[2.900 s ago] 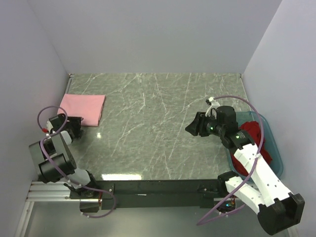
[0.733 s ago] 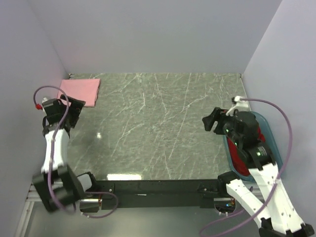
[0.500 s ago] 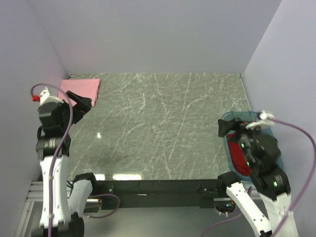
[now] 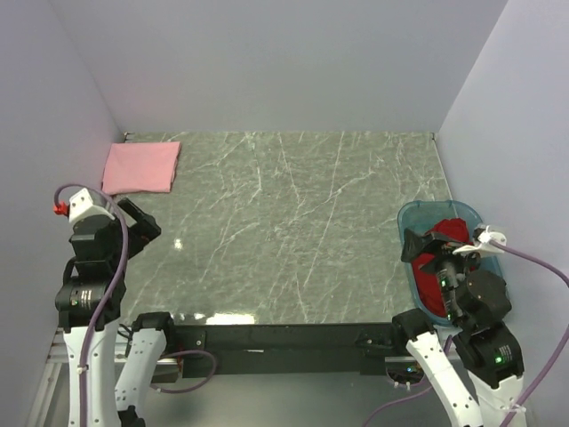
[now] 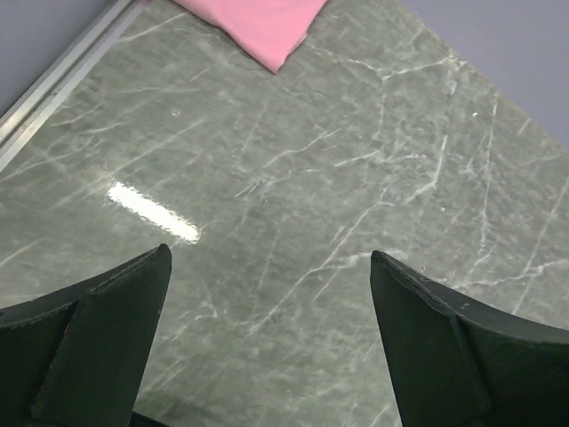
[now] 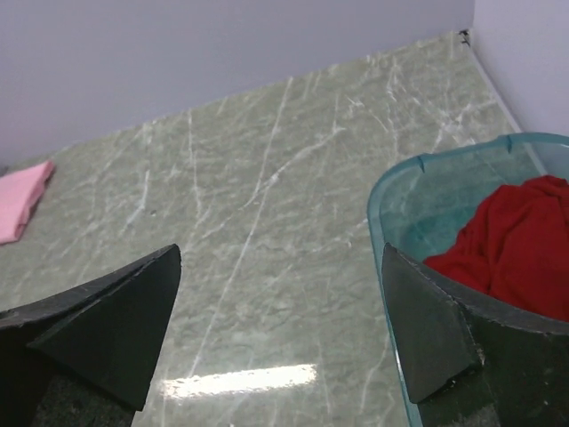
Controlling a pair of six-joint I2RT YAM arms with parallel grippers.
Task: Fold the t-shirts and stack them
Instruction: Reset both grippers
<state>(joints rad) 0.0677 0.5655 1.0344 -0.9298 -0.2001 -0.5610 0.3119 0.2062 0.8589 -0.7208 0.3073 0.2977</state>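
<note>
A folded light pink t-shirt point(image 4: 140, 166) lies flat at the table's far left corner; the left wrist view catches its corner point(image 5: 258, 22) and the right wrist view its edge point(image 6: 22, 200). A bright red t-shirt point(image 4: 453, 233) sits crumpled in a teal tub point(image 4: 427, 213) at the right edge, also red cloth point(image 6: 516, 245) in the right wrist view. My left gripper point(image 4: 142, 222) hangs open and empty above the left side, well short of the pink shirt. My right gripper point(image 4: 420, 242) is open and empty, raised over the tub's near left rim.
Grey marble table point(image 4: 284, 222) runs between lilac walls at the left, back and right. The tub's rim point(image 6: 391, 182) stands below my right fingers. A metal rail point(image 5: 62, 76) borders the table's left edge. The black base bar point(image 4: 284, 336) crosses the near edge.
Both arms have pulled back toward their bases and risen. The left gripper left the pink shirt, which now lies fully uncovered. The right gripper swung from mid-table to over the tub, and opened wider.
</note>
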